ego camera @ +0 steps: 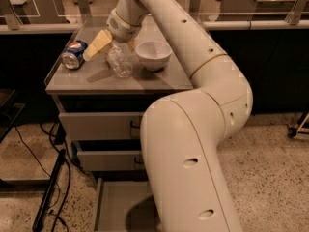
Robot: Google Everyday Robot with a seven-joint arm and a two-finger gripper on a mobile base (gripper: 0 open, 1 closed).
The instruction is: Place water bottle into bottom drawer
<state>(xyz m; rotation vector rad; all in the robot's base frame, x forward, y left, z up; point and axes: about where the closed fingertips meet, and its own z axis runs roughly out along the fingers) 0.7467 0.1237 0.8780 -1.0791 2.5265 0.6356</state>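
Observation:
The water bottle (pixel 119 63), clear and crinkled, lies on the grey cabinet top (pixel 159 81) between a blue can and a white bowl. My gripper (pixel 111 50) hangs right over the bottle's far end. Its yellowish fingers (pixel 98 43) are spread open, one to the left of the bottle and one at its right side. The bottom drawer (pixel 120 207) is pulled out at floor level, and part of its flat grey floor shows. My own arm covers its right part.
A blue Pepsi can (pixel 73 54) lies at the top's left edge. A white bowl (pixel 153 54) stands right of the bottle. Two upper drawers (pixel 96 125) are closed. Black cables (pixel 48 192) run over the floor on the left. A glass barrier stands behind.

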